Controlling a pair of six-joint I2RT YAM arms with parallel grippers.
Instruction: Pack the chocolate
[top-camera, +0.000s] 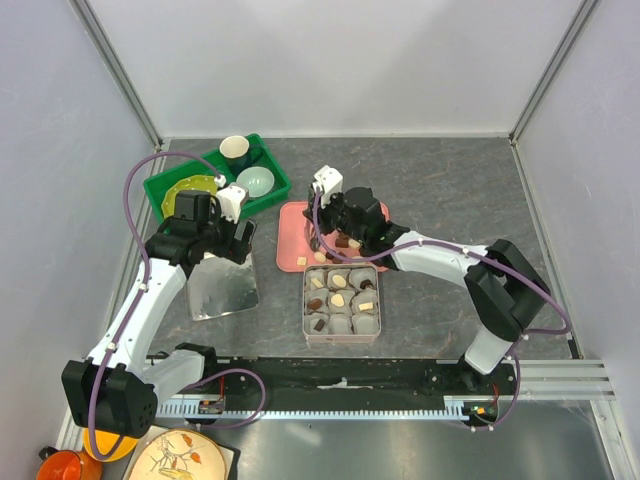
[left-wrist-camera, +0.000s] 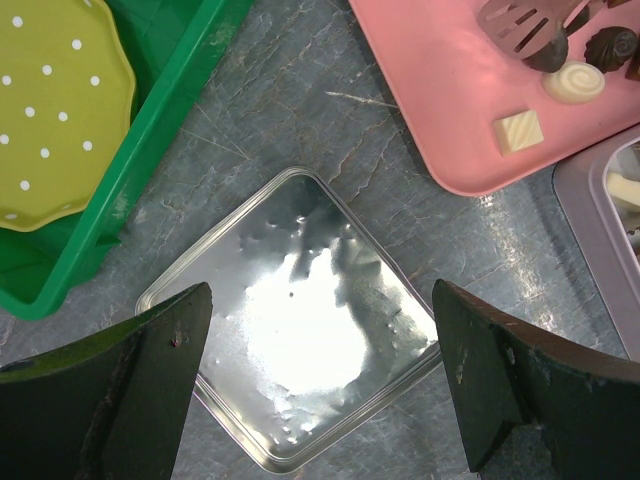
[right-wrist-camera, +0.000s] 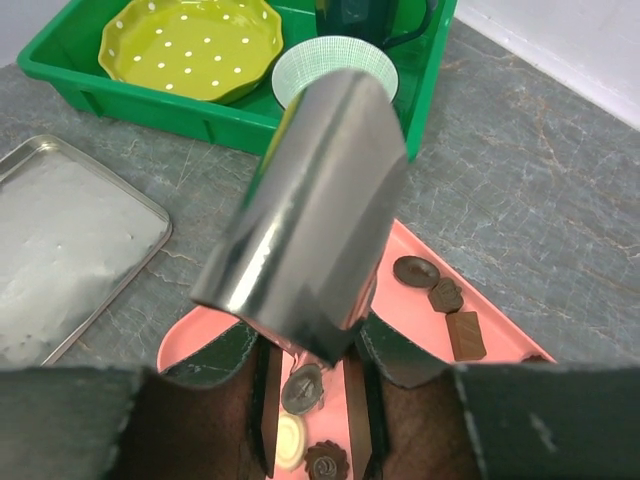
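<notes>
Grips the tongs (right-wrist-camera: 310, 230) in the right gripper (right-wrist-camera: 312, 365), jaws narrowed on the handle, tong tips straddling one dark piece of the chocolate (right-wrist-camera: 302, 388) on the pink tray (left-wrist-camera: 430, 90). Hovers the left gripper (left-wrist-camera: 322, 295), spread wide and holding nothing, over the tin lid (top-camera: 222, 288) toward the worktop's left edge.

Likely risks from here:
- squeezing off-centre and flicking the rounded piece across the tray
- nudging the cream piece (right-wrist-camera: 290, 435) just beside it
- losing the piece on the way to the tin (top-camera: 306, 310)
- dropping it into a cup already filled

Cannot tell whether the tips touch the piece yet.

Counts:
- **Tin:** one, near the middle of the worktop, just in front of the tray, with nine grey paper cups (top-camera: 341, 322). Seems to show seven filled and two empty, both of those along the tin's near edge.
- **Loose pieces on the tray:** at least seven, five dark or brown and two cream.
- **Green crate (right-wrist-camera: 150, 110):** one, at the far left corner, with one yellow dotted plate (right-wrist-camera: 190, 45), one pale bowl (right-wrist-camera: 330, 65) and one dark cup (top-camera: 235, 150).
- **Other:** one lid, one pair of tongs.
</notes>
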